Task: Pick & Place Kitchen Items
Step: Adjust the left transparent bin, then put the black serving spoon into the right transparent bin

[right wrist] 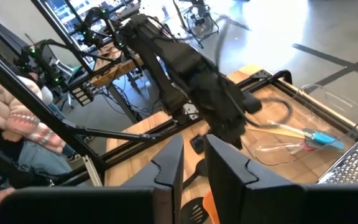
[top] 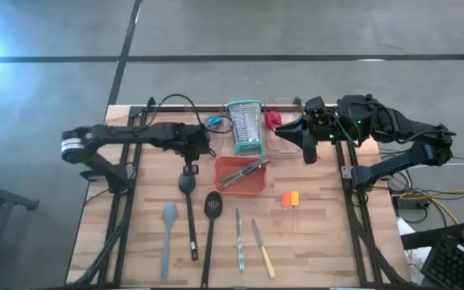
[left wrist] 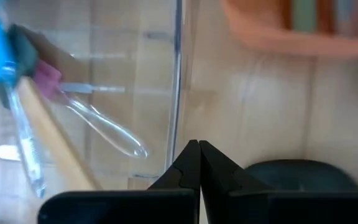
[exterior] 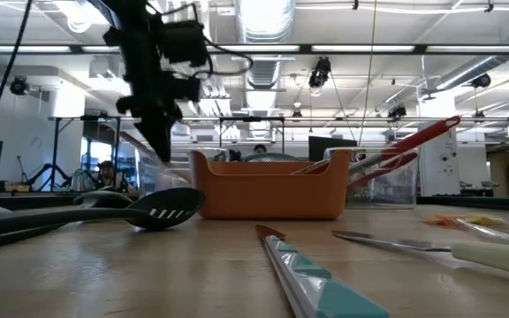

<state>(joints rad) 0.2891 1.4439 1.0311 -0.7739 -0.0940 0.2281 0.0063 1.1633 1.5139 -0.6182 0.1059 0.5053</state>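
My left gripper (top: pixel 189 167) is shut and points down just above the bowl of a black spoon (top: pixel 187 193); the bowl also shows dark under the fingertips (left wrist: pixel 297 173). In the low view its tips (exterior: pixel 168 157) hang clear of the table. Lying flat on the wood are a slotted turner (top: pixel 211 219), a grey spatula (top: pixel 167 229), a teal-handled tool (top: pixel 239 240), a pale-handled knife (top: pixel 263 248) and two clear-handled tools (top: pixel 289 199) with orange and yellow heads. My right gripper (right wrist: pixel 191 152) waits raised at the far right (top: pixel 308 150), slightly open, nothing between its fingers.
An orange tray (top: pixel 258 187) holding a few utensils sits mid-table. Behind it stands a steel grater (top: pixel 245 127) between two clear bins; the left bin (left wrist: pixel 104 74) holds blue, pink and wooden-handled tools. Black rails run along both table sides.
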